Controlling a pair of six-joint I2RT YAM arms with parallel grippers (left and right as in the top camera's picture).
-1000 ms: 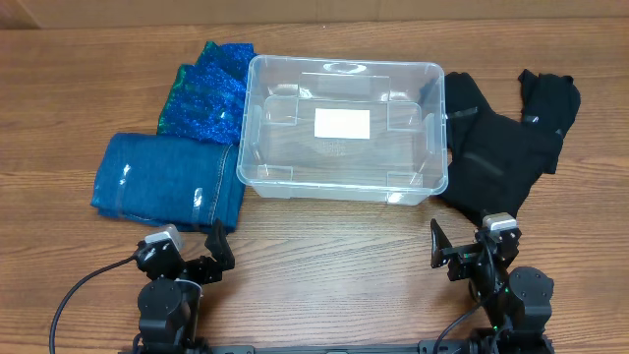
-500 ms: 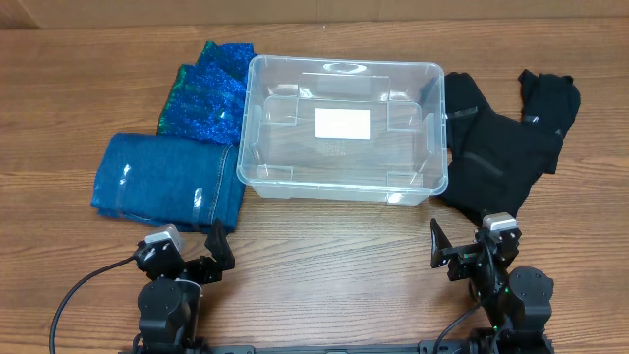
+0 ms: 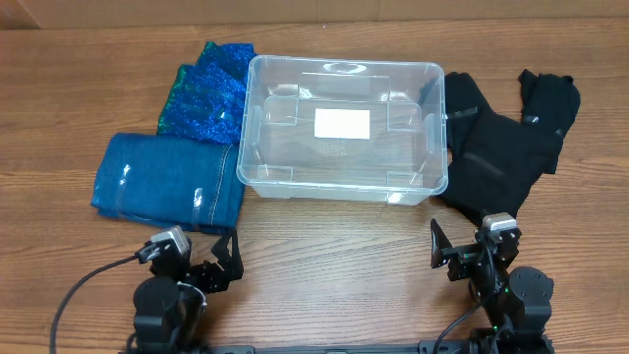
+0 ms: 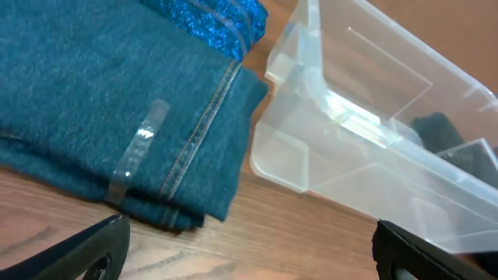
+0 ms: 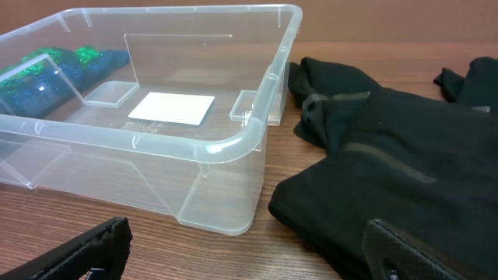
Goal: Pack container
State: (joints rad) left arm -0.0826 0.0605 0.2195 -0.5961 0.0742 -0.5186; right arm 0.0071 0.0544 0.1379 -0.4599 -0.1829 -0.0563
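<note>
Your left arm (image 3: 169, 295) has nudged itself since half a second back. It has slid a touch toward 3 o'clock and swung its nose that way, while the right arm (image 3: 516, 290) hasn't budged.

Both sets of jaws are spread wide with nothing in them. You can see a fingertip at each bottom corner of both wrist views.

The container (image 3: 341, 128) sits at 12 o'clock from the arms, flat on the surface (image 3: 324, 246). There's nothing inside but the white label (image 3: 342, 123) on its base, so I'd say packing hasn't really started.

The folded jeans (image 3: 167, 182) are touching it at its 9 o'clock side. The sparkly blue-green fabric (image 3: 208, 87) is at about 10, and the black garment (image 3: 501, 138) is pressed up against the 3 o'clock wall.

Looks to me like you're lining up the left side for the jeans. If so:
- Come in on the folded edge near the container and get every layer between the jaws, or it'll unfold on the lift.
- Go high enough to clear that thick rim before swinging over.
- Lay it flat against one end, since the other two pieces need room.
- The bin looks light, so don't bump the wall.
</note>
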